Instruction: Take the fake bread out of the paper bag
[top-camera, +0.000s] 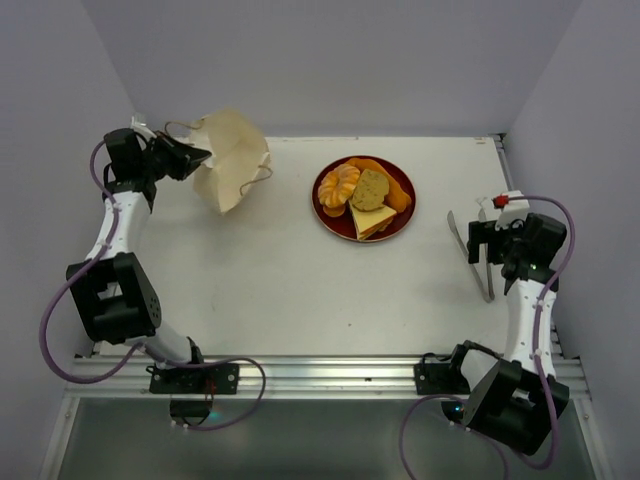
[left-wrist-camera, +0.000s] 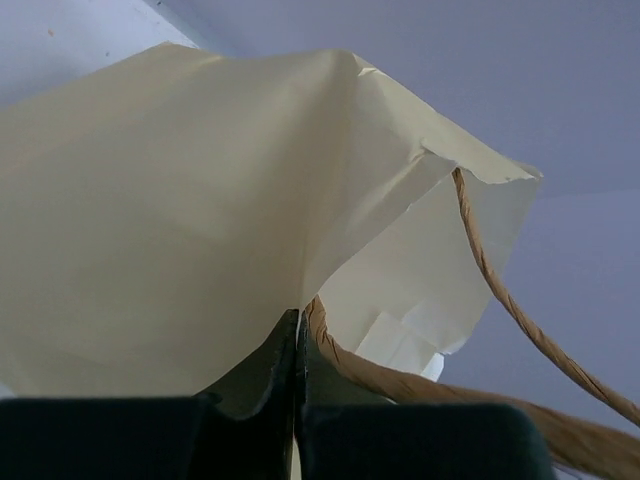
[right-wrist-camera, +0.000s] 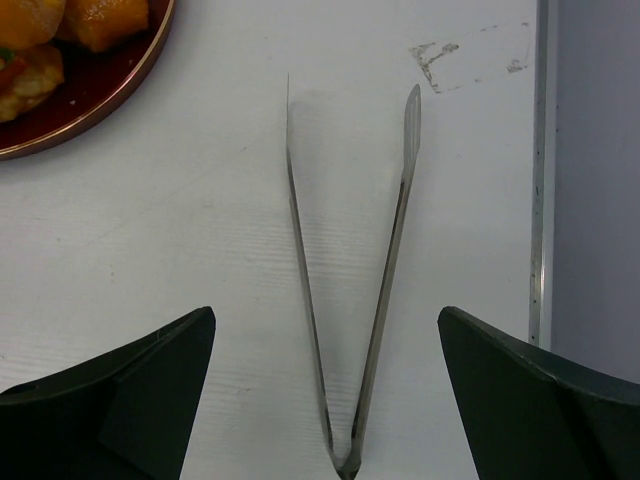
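White tabletop (top-camera: 280, 290), grey walls. Orange, yellow and brown toy breads (top-camera: 365, 195) are lying on round red plate (top-camera: 325, 218), centre frame. Left gripper (left-wrist-camera: 297, 335) is pinching cream paper bag (top-camera: 232, 160), upper left. Right gripper (top-camera: 480, 243) is gaping over steel tongs (right-wrist-camera: 385, 250).

Open tabletop (top-camera: 280, 285) between paper bag (top-camera: 232, 160), red plate (top-camera: 345, 234) and tongs (right-wrist-camera: 411, 110)

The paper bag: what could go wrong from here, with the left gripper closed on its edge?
1. The left gripper pinches only a thin edge of the paper bag beside its cord handle, so the paper may tear or slip out.
2. The open right gripper hangs over the tongs, which lie flat near the edge of the table; a poor grab might push them off.
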